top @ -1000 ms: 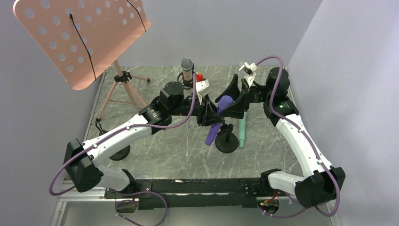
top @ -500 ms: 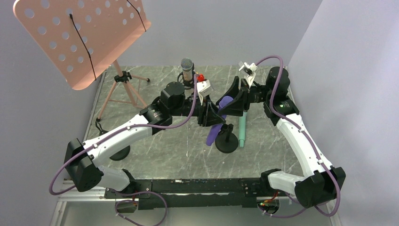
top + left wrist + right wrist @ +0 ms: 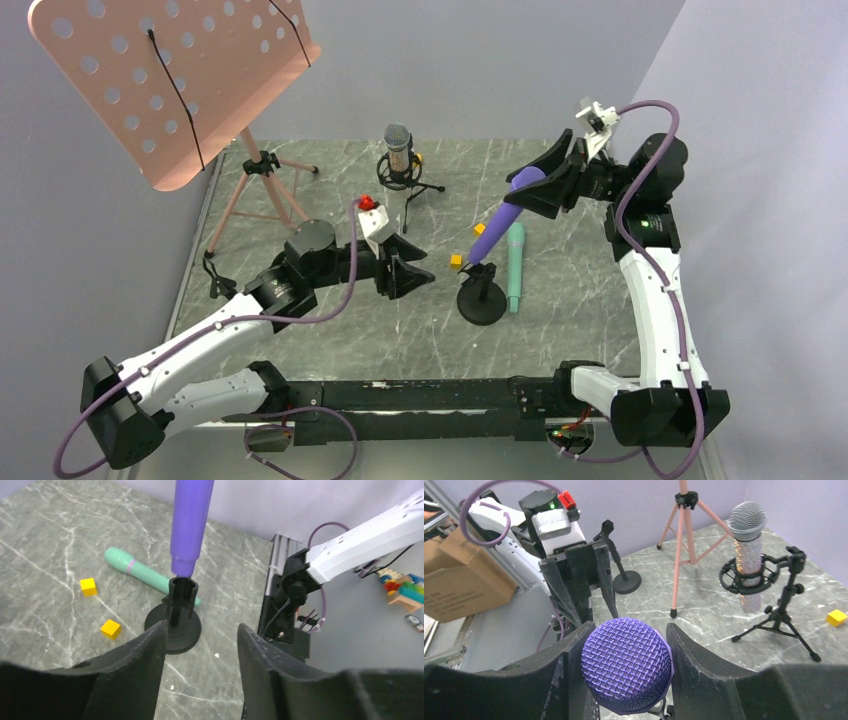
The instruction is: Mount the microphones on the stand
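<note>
The purple microphone [image 3: 500,215] leans steeply, and its narrow tail sits in the top of the clip of the black round-base stand [image 3: 481,300]. My right gripper [image 3: 532,184] is shut on its mesh head [image 3: 626,665]. In the left wrist view the purple microphone's body [image 3: 190,525] meets the stand's clip [image 3: 181,587]. My left gripper [image 3: 418,276] is open and empty, a short way left of the stand. The mint green microphone [image 3: 515,265] lies on the table beside the stand. The silver-pink microphone [image 3: 398,150] stands in a tripod mount at the back.
Two yellow cubes [image 3: 455,262] [image 3: 479,229] lie behind the stand. A pink music stand [image 3: 170,75] on a tripod [image 3: 260,190] fills the back left. Another black round base [image 3: 255,325] sits under the left arm. The table's right edge is near the right arm.
My left gripper has pulled back to the left, away from the purple microphone. My right gripper has moved up and to the right with the head, bringing the tail to the stand's clip.
</note>
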Controlling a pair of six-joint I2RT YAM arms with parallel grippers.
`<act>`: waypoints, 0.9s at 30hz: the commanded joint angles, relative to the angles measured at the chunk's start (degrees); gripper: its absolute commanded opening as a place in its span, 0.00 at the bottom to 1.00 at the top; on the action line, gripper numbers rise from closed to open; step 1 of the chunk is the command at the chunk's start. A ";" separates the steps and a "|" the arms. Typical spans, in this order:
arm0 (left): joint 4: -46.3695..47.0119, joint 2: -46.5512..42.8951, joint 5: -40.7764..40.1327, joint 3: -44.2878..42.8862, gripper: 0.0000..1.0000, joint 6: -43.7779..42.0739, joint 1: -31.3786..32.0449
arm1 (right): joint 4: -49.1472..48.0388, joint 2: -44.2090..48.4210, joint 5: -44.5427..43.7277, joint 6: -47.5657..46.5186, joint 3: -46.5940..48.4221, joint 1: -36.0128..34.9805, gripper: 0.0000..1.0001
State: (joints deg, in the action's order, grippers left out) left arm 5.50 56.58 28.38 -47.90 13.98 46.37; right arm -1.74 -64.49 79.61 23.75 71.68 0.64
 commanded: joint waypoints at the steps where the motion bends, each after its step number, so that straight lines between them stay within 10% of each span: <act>1: 2.54 2.73 -1.47 1.22 0.38 -7.90 -0.25 | -5.80 2.62 1.01 5.45 -0.18 3.10 0.04; 9: 2.62 15.75 2.22 -5.33 0.02 -13.15 1.79 | -5.91 3.82 1.92 6.75 -0.48 5.28 0.04; 27: 5.28 25.71 0.58 -8.87 0.00 -15.65 5.73 | -9.17 4.62 2.61 8.26 -5.84 5.51 0.04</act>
State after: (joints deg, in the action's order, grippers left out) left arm 7.53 81.32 28.18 -54.39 -0.86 51.57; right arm -7.66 -60.95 81.54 30.68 65.76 5.87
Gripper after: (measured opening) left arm 0.006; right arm 0.548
